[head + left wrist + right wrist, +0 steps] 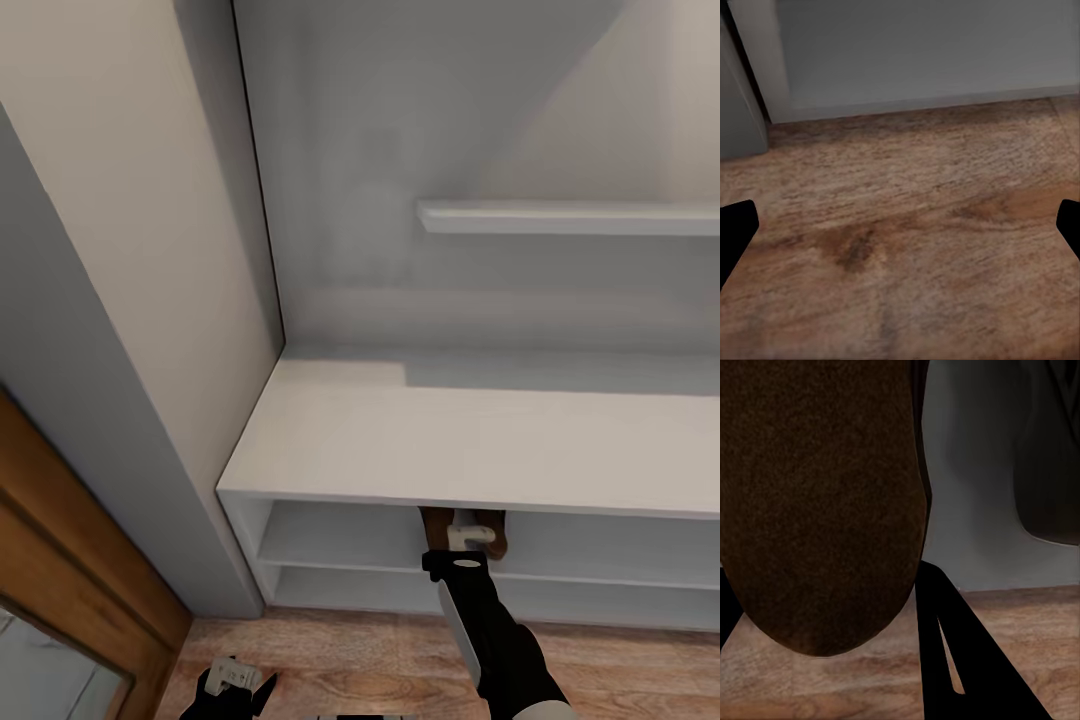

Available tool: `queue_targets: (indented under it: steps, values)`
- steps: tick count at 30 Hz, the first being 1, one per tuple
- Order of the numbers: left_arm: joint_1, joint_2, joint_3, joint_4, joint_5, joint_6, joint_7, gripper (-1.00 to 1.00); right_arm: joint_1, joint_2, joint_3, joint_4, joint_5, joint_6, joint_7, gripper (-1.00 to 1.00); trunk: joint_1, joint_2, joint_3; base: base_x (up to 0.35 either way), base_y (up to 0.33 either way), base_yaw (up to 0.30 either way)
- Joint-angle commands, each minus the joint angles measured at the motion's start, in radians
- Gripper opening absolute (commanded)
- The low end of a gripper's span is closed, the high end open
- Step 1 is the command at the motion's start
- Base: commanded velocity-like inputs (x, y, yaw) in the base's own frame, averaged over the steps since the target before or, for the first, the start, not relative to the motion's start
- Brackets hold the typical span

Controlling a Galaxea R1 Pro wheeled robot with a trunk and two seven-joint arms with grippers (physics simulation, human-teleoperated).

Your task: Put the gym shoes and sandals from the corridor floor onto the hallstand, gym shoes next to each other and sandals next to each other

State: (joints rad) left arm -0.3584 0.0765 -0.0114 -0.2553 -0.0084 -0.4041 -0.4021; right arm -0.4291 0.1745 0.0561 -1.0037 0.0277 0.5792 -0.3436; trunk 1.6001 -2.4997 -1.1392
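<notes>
The right gripper [472, 540] reaches in under the flat top of the hallstand [480, 440], at the mouth of the upper open tier. Its fingers [945, 660] are closed against a dark brown sandal [436, 527], whose broad brown sole [821, 502] hangs just in front of the wrist camera, above the corridor floor [1020, 607]. The sandal sits at the front edge of that upper tier, half hidden beneath the top board.

The left gripper [235, 685] hangs low at the near left, over bare wood planks. Its fingers [736, 225] stand wide apart with nothing between them.

The floor [350, 660] is light brown plank laminate with clear grain. The hallstand is pale grey-white, with two open tiers and a wall shelf [570, 218] above at the far right. A grey wall panel [120, 400] and a wooden door frame [70, 560] rise on the left.
</notes>
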Motion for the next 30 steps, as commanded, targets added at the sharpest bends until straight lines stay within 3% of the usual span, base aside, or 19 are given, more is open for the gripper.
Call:
queue_targets:
  steps: [1,30]
  values:
    - [-0.001,0.0,-0.001,0.001,-0.001,-0.004,-0.002,1.0,0.0,0.0,0.001,-0.001,0.0,0.007,-0.006,-1.0,0.0,0.0,-0.001,0.041,0.0,0.0]
    - [-0.001,0.0,-0.001,0.001,-0.002,-0.004,-0.001,1.0,0.0,0.0,-0.002,-0.001,0.0,0.007,-0.006,-1.0,0.0,0.0,-0.001,0.033,0.0,0.0]
